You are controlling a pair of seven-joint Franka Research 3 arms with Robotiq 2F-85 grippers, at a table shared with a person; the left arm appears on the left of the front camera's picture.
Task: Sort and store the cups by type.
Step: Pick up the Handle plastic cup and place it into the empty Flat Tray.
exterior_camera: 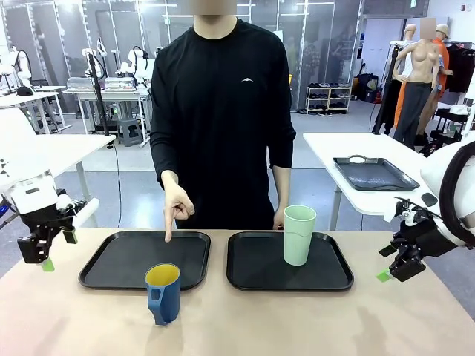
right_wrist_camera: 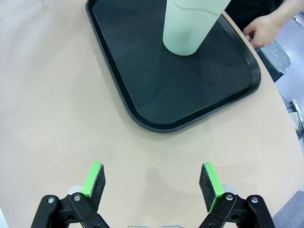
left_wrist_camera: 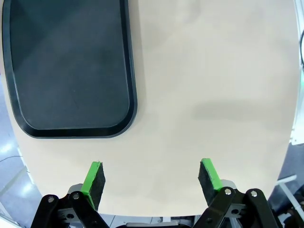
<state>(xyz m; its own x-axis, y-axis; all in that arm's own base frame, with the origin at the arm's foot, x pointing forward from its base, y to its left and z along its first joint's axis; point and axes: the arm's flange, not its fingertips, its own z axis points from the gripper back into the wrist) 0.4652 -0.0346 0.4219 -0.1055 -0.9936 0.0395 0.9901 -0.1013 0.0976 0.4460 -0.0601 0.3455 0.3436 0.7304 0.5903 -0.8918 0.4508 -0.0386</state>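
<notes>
Pale tabletop [exterior_camera: 245, 326] in a bright workshop, where we face a person in black whose hand [exterior_camera: 177, 206] points 1 finger down at the left tray [exterior_camera: 119, 259]. The blue mug [exterior_camera: 164, 295] stands upright on the table just in front of that tray's near rim, handle turned toward our side. The mint tumbler [exterior_camera: 299, 236] stands on the second tray [exterior_camera: 252, 271], just right of it. Our left gripper [left_wrist_camera: 152, 173] hovers off the left tray's outer side and our right gripper [right_wrist_camera: 152, 175] well beyond the second tray, both with jaws wide and empty. We judge the mug stiff and weightier, best pinched across its wall at the rim. The tumbler looks light, smooth and tippy: take it mid-body.
</notes>
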